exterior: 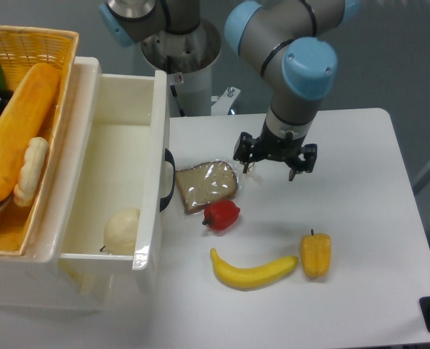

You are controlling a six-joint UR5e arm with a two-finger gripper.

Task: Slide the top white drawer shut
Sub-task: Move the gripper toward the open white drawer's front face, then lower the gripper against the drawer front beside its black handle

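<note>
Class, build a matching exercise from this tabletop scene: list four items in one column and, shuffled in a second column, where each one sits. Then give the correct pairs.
Column A
1. white round item
2. bagged bread slice
3. banana
4. gripper

Column B
a. lying on the table beside the yellow pepper
b. inside the open top white drawer
c. held above the table, to the right of the bread
d. on the table next to the drawer's black handle, just above the red pepper

Pairs: 1-b, 2-d, 3-a, 4-c
</note>
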